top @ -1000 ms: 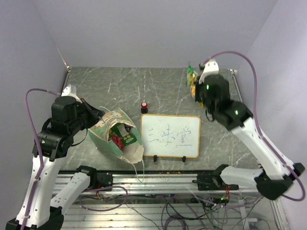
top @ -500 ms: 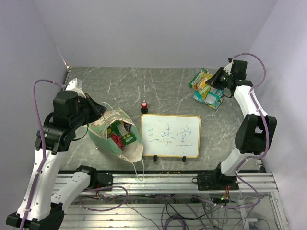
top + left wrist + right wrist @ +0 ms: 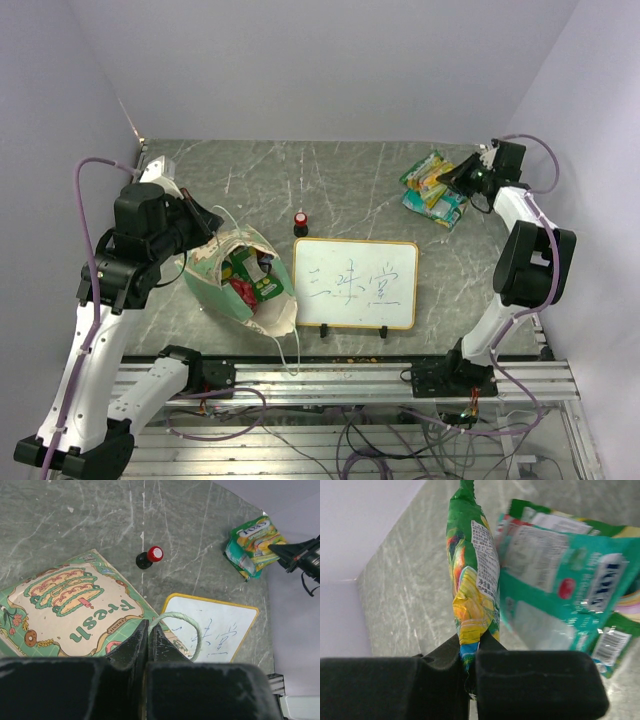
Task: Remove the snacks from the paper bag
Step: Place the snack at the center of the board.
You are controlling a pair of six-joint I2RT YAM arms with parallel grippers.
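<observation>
The paper bag (image 3: pixel 274 318) lies on its side at the left, mouth up toward the camera, with a green packet (image 3: pixel 266 290) and a red packet (image 3: pixel 243 293) showing inside. My left gripper (image 3: pixel 205 243) is shut on the bag's string handle (image 3: pixel 192 630) at the rim; the printed bag face (image 3: pixel 70 605) lies below my jaws. My right gripper (image 3: pixel 452 177) at the back right is shut on the end of a yellow-green packet (image 3: pixel 471 575), held on edge beside teal-green packets (image 3: pixel 555 590) lying on the table (image 3: pixel 435 198).
A wood-framed whiteboard (image 3: pixel 355 283) stands just right of the bag and also shows in the left wrist view (image 3: pixel 220 630). A red-topped black knob (image 3: pixel 301 222) sits behind it. Walls close the back and both sides.
My right arm swung out to the far right, and its gripper with the yellow-green packet came down beside the packets at the back right. My left gripper shifted slightly, still on the bag.
</observation>
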